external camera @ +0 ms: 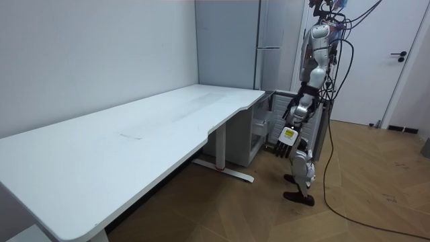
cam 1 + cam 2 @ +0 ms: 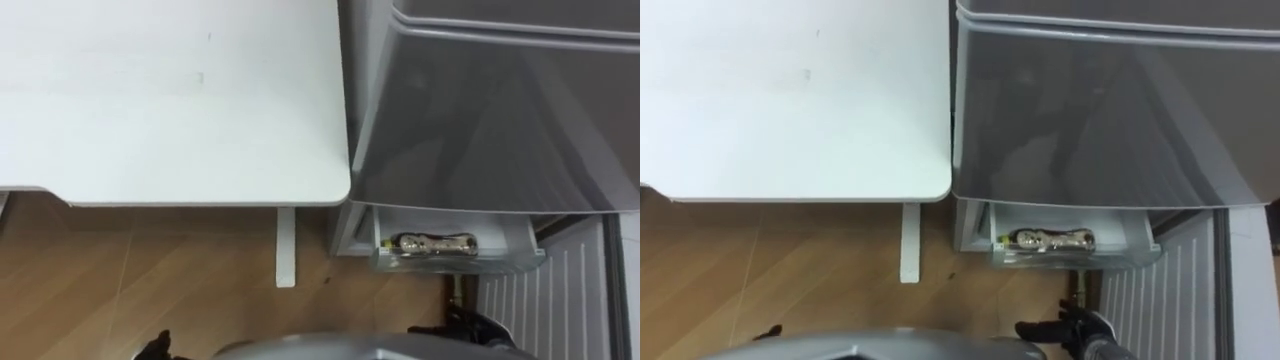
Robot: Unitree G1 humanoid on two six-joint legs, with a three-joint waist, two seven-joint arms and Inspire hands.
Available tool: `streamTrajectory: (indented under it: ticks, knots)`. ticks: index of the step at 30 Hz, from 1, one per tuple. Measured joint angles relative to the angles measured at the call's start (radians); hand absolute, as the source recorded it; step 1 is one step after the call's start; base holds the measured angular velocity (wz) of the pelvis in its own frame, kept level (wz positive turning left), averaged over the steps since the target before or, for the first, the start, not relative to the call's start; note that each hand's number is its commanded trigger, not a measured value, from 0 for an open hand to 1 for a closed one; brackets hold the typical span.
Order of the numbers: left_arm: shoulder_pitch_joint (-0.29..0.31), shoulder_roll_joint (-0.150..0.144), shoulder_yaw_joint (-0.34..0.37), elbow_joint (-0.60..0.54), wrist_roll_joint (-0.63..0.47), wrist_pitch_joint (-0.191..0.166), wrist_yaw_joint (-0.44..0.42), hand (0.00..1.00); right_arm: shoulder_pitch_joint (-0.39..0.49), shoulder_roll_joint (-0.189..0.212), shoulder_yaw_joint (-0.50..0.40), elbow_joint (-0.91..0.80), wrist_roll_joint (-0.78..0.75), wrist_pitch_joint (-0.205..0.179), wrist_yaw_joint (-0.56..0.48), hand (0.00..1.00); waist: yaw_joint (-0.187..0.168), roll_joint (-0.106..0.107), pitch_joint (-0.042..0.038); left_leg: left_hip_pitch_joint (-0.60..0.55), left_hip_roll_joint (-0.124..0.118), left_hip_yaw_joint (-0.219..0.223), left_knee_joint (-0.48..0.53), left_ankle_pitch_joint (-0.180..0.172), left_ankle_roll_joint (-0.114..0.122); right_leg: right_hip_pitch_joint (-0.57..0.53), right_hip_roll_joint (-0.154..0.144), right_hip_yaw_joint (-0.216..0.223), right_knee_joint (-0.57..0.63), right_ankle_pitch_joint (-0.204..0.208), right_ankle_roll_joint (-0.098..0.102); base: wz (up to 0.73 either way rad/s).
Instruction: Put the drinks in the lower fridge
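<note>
The white table [image 2: 170, 100] is lying left, its rounded corner just beside the fridge [image 2: 500, 110]. The left hand [image 2: 155, 348] is peeking in low, open. What seems a silvery drink [image 2: 435, 244] is lying in the lower clear tray [image 2: 510, 240]. The right hand [image 2: 1090, 328] is hanging below, also open. Reaching should be going straight in: table edge and open door [image 2: 560, 290] are narrowing the room.

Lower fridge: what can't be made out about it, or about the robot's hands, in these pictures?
- Inside of the lower fridge: in the eye views the grey upper fridge overhangs it. In the room view it is too small and partly behind the robot.
- Shiny item lying in it: too small and blurred to name.
- Right hand: cut off by the eye view's bottom edge.
</note>
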Motion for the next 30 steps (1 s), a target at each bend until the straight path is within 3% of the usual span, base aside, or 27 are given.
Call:
streamTrajectory:
  ticks: [7, 11, 15, 21, 30]
  knots:
    - [0.008, -0.001, 0.029, 0.002, -0.012, 0.002, -0.032, 0.00, -0.012, -0.008, 0.004, 0.013, -0.035, 0.011, 0.035, 0.00, 0.021, 0.004, -0.0001, -0.014, 0.010, 0.002, 0.037, -0.009, -0.014, 0.000, 0.004, -0.011, 0.004, -0.007, -0.012, 0.01]
    - [0.015, -0.003, 0.034, 0.005, -0.016, 0.018, -0.053, 0.00, -0.012, -0.019, 0.003, 0.011, -0.047, 0.020, 0.038, 0.00, 0.036, 0.018, -0.0015, -0.011, 0.013, 0.008, 0.036, -0.009, -0.015, 0.002, 0.006, -0.016, 0.011, -0.011, -0.019, 0.02]
    - [0.040, -0.004, 0.046, 0.008, -0.015, 0.020, -0.077, 0.00, -0.012, -0.023, -0.001, 0.009, -0.058, 0.030, 0.056, 0.00, 0.045, 0.015, -0.0031, -0.008, 0.016, 0.003, 0.040, -0.014, -0.022, -0.001, 0.006, -0.021, 0.016, -0.023, -0.023, 0.05]
    - [0.065, -0.011, 0.061, 0.022, -0.014, 0.030, -0.105, 0.00, -0.005, -0.024, -0.001, 0.011, -0.055, 0.020, 0.066, 0.00, 0.041, 0.018, -0.0040, 0.000, 0.014, -0.019, 0.039, -0.014, -0.022, 0.021, 0.005, -0.038, 0.015, -0.024, -0.023, 0.08]
    - [0.045, -0.012, 0.038, 0.024, 0.009, 0.037, -0.106, 0.00, 0.018, -0.017, -0.003, 0.006, -0.013, 0.000, -0.006, 0.00, 0.027, 0.024, -0.0059, 0.001, 0.006, -0.028, 0.017, -0.013, -0.022, 0.032, -0.002, -0.070, 0.000, -0.024, -0.017, 0.11]
